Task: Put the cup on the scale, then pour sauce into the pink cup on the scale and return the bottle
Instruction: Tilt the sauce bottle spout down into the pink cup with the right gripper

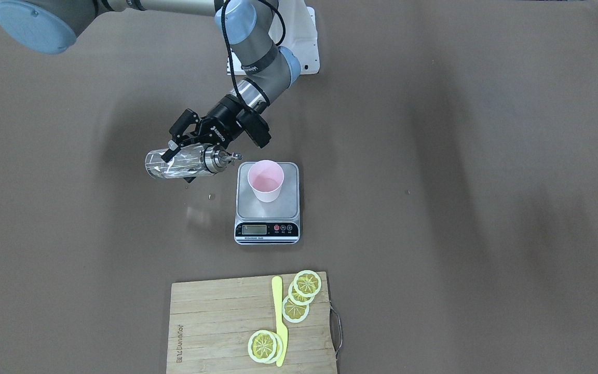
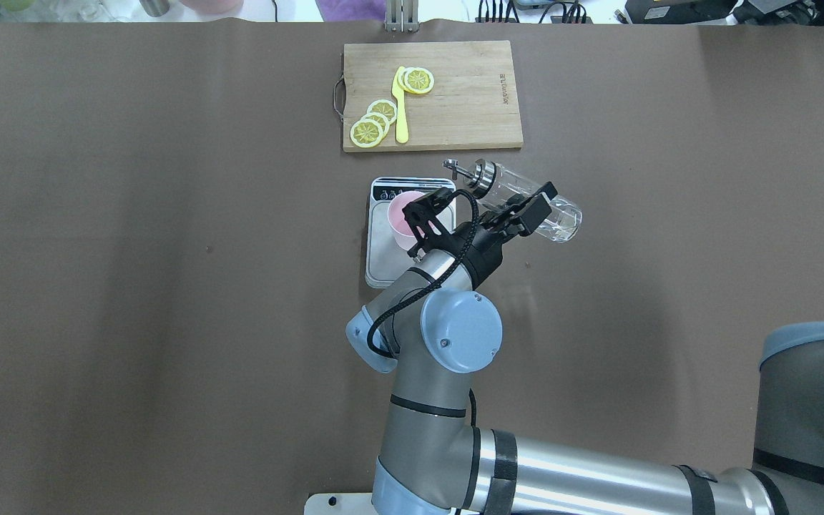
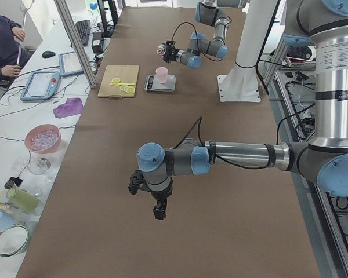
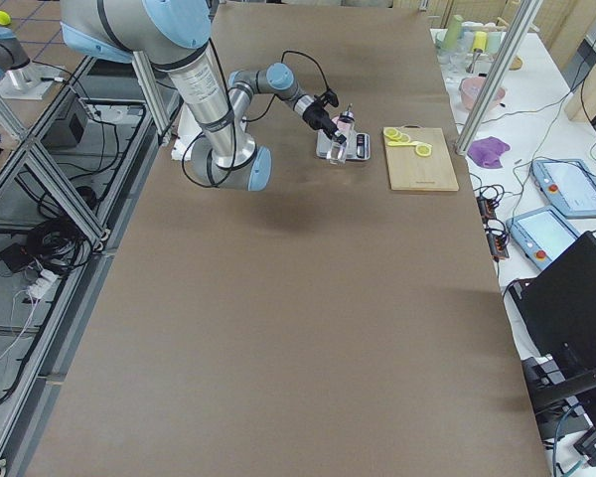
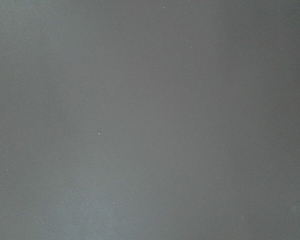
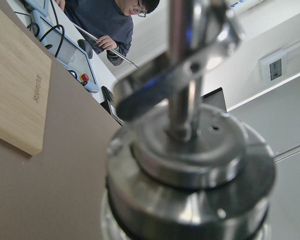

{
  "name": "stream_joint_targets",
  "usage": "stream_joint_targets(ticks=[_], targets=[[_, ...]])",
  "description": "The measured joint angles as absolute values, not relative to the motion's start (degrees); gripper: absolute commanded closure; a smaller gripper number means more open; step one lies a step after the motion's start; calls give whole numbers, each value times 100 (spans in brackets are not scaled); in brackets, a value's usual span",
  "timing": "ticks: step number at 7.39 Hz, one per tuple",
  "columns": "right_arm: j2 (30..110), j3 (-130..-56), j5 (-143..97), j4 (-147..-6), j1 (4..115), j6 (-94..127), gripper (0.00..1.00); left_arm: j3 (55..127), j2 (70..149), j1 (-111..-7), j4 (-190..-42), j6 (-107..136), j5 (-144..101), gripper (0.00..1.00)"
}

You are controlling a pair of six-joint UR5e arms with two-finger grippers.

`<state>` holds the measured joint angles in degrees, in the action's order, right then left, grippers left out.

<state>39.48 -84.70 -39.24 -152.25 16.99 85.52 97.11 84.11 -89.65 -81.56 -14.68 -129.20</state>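
Glass bottle: off the table and tipped to about level; base away from the scale, metal collar and spout toward it
Right gripper: fingers clamped across the bottle's clear body, one on each side; grip sits between collar and base
Spout vs cup: spout aims at the pink cup; in the front-facing view its tip lies over the scale's near edge, just short of the cup's rim; height above the platform cannot be judged
Pink cup: upright on the steel platform, on the half away from the display; mouth open upward
Scale: flat on the brown table, display strip toward the cutting board; digits too small to read
Left gripper: hangs over bare table well apart from the scale; seen only in the side view, so whether its fingers are wide or closed cannot be told; its wrist camera gives plain table surface only
Hidden or unclear: sauce level lost in glare on the glass; cup contents not discernible; overhead, the right wrist covers part of cup and platform; right wrist view filled by the blurred collar and spout
Elsewhere: lemon slices and a yellow knife lie on the board
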Motion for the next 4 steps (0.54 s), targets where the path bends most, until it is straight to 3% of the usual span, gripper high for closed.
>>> stream_joint_targets(ticks=[4], targets=[[3941, -8464, -3920, -15719, 1649, 8552, 100, 9680, 8411, -8965, -8156, -1468, -12920, 1]])
